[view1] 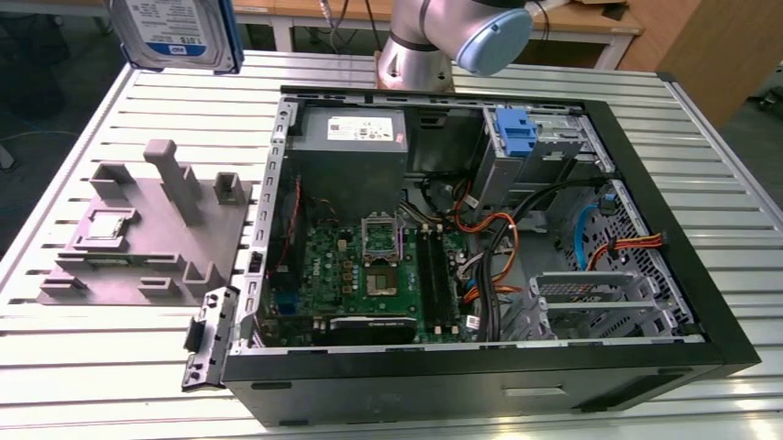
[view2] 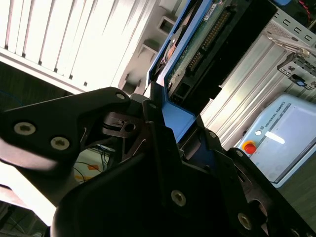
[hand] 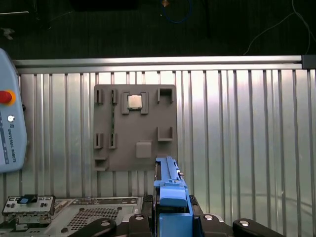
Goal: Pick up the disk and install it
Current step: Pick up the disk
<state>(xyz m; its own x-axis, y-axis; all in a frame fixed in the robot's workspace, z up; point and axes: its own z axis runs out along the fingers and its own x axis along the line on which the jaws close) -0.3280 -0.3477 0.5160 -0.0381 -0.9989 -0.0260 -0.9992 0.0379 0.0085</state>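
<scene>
The disk [view1: 171,32] hangs high above the table at the exterior view's upper left, its white-and-blue label facing the camera and blue rails along its sides. In the first wrist view the disk [hand: 169,185] is edge-on, its blue carrier rail clamped in my gripper [hand: 170,217]. The second wrist view shows the disk's green circuit-board underside [view2: 197,42] and the blue rail [view2: 173,116] between the black fingers [view2: 123,128]. My gripper is shut on the disk, above the grey fixture plate [hand: 136,128].
The open computer case [view1: 490,238] lies on the slatted metal table [view1: 98,357], with a motherboard, cables, a grey power-supply box [view1: 355,133] and a bare blue bracket [view1: 516,133] in its drive bay. The grey fixture plate [view1: 147,229] sits beside the case. A teach pendant [hand: 7,128] lies nearby.
</scene>
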